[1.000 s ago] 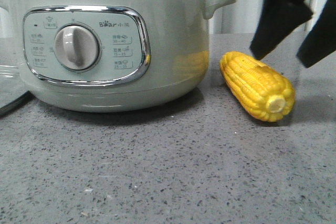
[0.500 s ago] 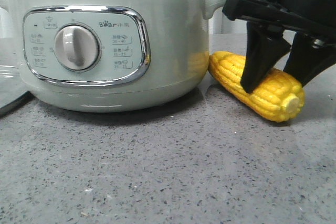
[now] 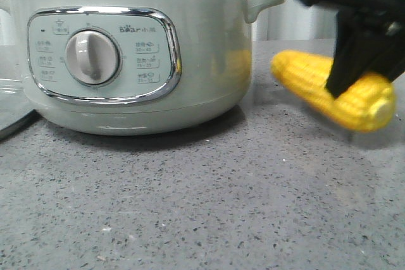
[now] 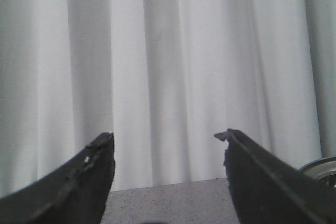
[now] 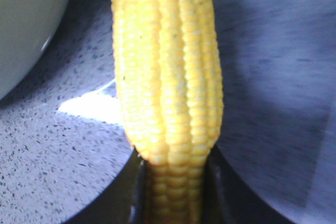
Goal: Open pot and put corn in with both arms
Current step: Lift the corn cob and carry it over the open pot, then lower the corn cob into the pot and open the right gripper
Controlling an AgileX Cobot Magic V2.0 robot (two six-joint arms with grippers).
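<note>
Corn point(image 3: 313, 83) sits clamped between right gripper point(image 5: 173, 192) jaws.

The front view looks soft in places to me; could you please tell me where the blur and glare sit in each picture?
Front view: the bright yellow corn cob and the black right gripper are smeared by motion, while the pale sage-green pot is sharp and mirrors a yellow tint. Right wrist view: the kernels are soft, with white glare on the speckled grey table. Left wrist view: the left gripper is dark against pale curtains.

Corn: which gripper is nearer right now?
Right. The right gripper is shut on the corn. The left gripper is open, facing a curtain, with no corn in its view.
</note>
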